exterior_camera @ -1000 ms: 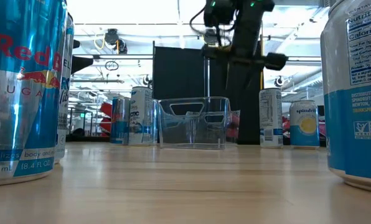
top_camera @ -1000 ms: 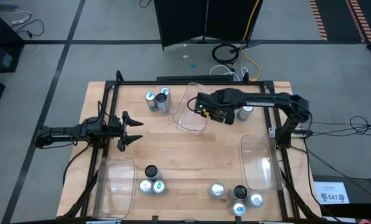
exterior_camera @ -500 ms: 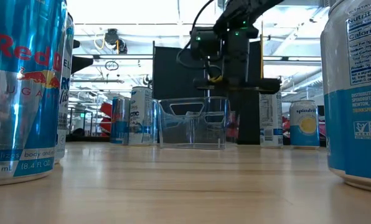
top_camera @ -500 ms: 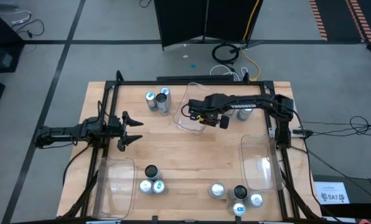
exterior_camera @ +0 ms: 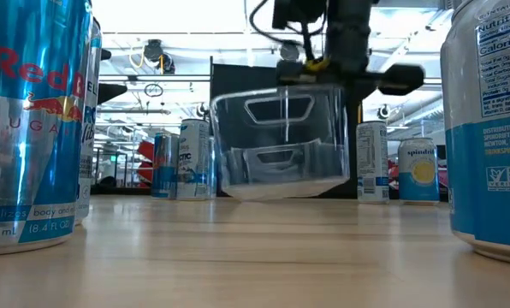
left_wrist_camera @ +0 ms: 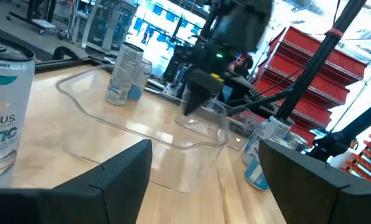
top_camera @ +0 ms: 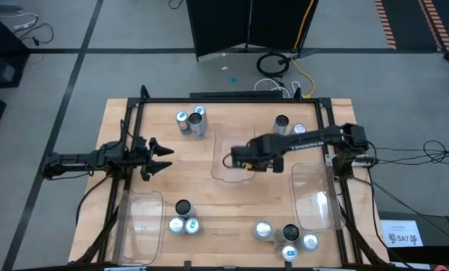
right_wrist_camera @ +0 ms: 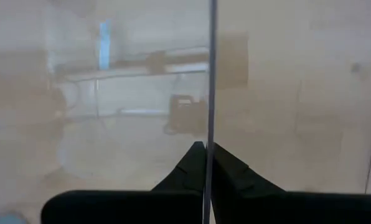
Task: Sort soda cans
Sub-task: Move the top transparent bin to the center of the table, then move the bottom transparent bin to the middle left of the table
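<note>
My right gripper (top_camera: 243,159) is over the table's middle, shut on a clear plastic tray (top_camera: 223,162), which shows raised and tipped in the low view (exterior_camera: 281,145). Soda cans stand upright in groups: far left (top_camera: 190,120), far right (top_camera: 282,123), near left (top_camera: 183,218) and near right (top_camera: 285,237). My left gripper (top_camera: 160,156) waits open by the table's left edge, clear of everything. My right gripper pinches the thin upper rim of one tray wall (right_wrist_camera: 208,118) between its two fingers (right_wrist_camera: 188,163). The fingers come from above, pointing down. The tray hangs below them (exterior_camera: 281,184), tilted and lifted clear of the table.
Two more clear trays lie on the table, one near left (top_camera: 142,218) and one along the right side (top_camera: 315,196). A black frame rail (top_camera: 232,99) runs along the far edge. Bare wood lies between the held tray and the near can groups.
My right gripper came down onto the tray at the far side, took hold of its wall and carried it toward the table's middle and near edge. The tray, flat on the table before, is now lifted and tipped. The far right cans have come into plain view.
</note>
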Motion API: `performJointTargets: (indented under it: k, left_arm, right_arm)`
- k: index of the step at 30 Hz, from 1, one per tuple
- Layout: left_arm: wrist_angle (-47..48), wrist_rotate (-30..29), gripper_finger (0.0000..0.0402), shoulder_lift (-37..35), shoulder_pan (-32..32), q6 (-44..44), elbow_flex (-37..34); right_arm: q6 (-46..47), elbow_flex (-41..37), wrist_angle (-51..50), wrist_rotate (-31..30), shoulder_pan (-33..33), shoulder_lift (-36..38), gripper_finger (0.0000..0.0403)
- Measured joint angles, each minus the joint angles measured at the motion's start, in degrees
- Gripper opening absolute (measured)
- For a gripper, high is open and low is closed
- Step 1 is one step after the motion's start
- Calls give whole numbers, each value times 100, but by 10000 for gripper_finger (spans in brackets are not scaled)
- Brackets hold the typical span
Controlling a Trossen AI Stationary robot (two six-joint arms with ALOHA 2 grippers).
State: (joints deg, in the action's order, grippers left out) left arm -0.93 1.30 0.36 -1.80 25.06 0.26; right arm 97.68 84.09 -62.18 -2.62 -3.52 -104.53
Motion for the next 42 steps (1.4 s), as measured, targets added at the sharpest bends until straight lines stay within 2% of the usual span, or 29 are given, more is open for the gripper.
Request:
performJointTargets:
  k: [6, 9, 13, 18, 42]
  left_arm:
    - [-17, -159, 304, 0, 0, -26, 2]
    - [-22, -183, 304, 0, 0, 5, 1]
    - [-33, -234, 304, 0, 0, 6, 0]
    - [-70, -602, 304, 0, 0, 6, 1]
    - [-143, -562, 304, 0, 0, 15, 0]
  right_arm:
    - [285, 0, 18, -56, -586, -61, 1]
    - [339, 0, -73, -314, -705, -59, 0]
    - [438, 0, -117, -352, -695, -59, 0]
    - [366, 0, -58, -380, -621, -61, 0]
    - [586, 0, 154, -386, -635, -59, 44]
